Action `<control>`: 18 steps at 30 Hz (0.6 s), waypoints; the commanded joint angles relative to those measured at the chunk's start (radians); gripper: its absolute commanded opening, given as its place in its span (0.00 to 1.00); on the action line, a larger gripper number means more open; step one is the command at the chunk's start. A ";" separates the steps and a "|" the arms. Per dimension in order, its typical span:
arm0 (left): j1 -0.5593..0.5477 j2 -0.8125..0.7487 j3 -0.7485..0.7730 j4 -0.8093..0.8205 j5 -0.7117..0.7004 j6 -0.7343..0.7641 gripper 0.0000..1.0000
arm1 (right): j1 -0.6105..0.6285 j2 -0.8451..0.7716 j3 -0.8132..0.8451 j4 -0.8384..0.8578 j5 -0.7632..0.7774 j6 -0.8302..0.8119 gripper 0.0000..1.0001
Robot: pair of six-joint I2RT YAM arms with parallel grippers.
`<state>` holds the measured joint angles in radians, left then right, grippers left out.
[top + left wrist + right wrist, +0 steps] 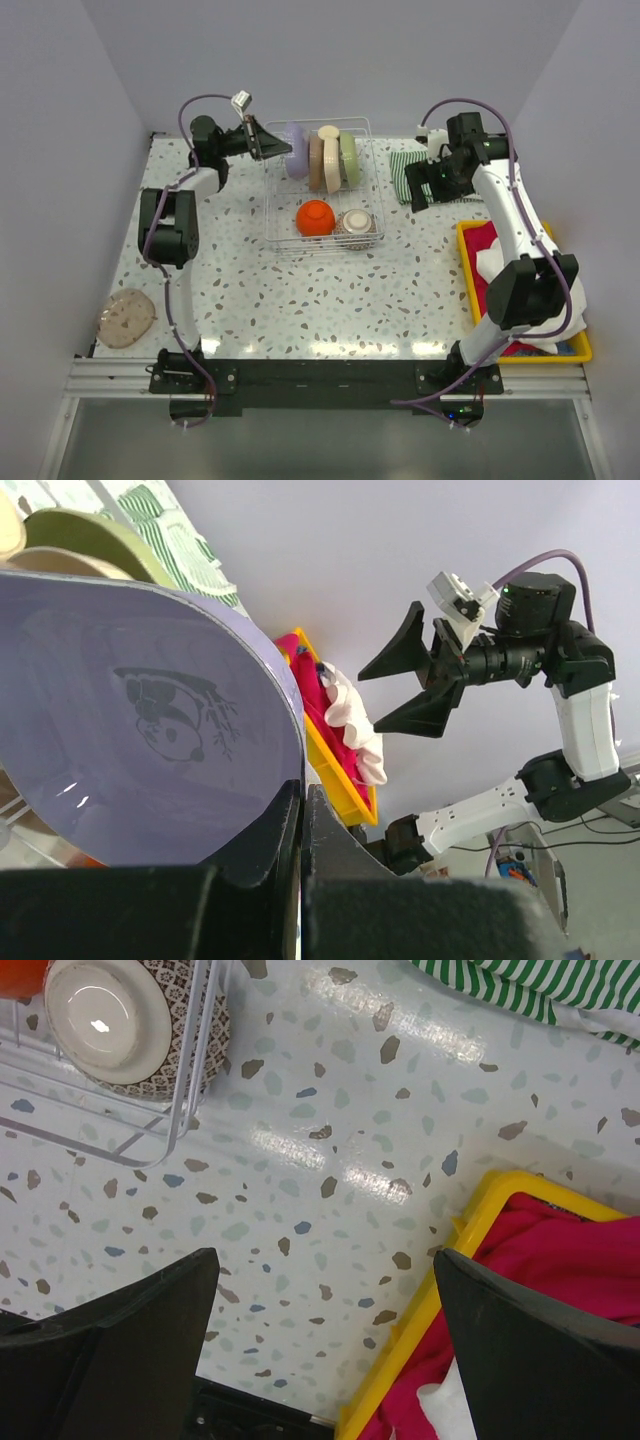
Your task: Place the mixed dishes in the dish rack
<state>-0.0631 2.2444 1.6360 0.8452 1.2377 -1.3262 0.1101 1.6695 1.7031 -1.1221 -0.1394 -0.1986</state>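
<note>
Left claw point(275, 146) pinches the rim of a smooth lavender rounded plate point(130, 730), upright in the wire-grid dish rack point(372, 190) beside a brown plate point(315, 166); right claw point(320, 1300) hangs spread above the speckled table point(330, 290).

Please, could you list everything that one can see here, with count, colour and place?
dish rack: 1, clear wire, far middle of the table
purple plate: 1, lilac, rack's far left, held
square plates: 3, brown, cream, green, upright in the rack
orange bowl: 1, orange-red, rack's near part
white bowl: 1, brown patterned outside, right of orange bowl
round plate: 1, pale, table's near left corner
striped cloth: 1, green-white, right of the rack
tray: 1, yellow, table's right edge
cloths: count unclear, red and white, in the tray
left gripper: 1, black, shut on the purple plate
right gripper: 1, black, open, empty, near the striped cloth
</note>
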 commanded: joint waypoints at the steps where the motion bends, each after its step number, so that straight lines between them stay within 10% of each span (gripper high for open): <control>1: -0.003 0.041 0.038 -0.014 0.002 0.010 0.00 | -0.001 0.021 0.058 -0.019 0.029 -0.025 0.93; 11: -0.003 0.028 0.024 -0.199 -0.070 0.140 0.00 | 0.010 0.038 0.052 -0.012 0.027 -0.027 0.93; 18: -0.032 -0.019 0.042 -0.385 -0.214 0.239 0.39 | 0.020 0.049 0.055 -0.013 0.018 -0.024 0.93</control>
<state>-0.0647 2.2948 1.6455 0.5594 1.1103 -1.1580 0.1188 1.7153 1.7290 -1.1324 -0.1219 -0.2111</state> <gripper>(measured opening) 0.298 0.931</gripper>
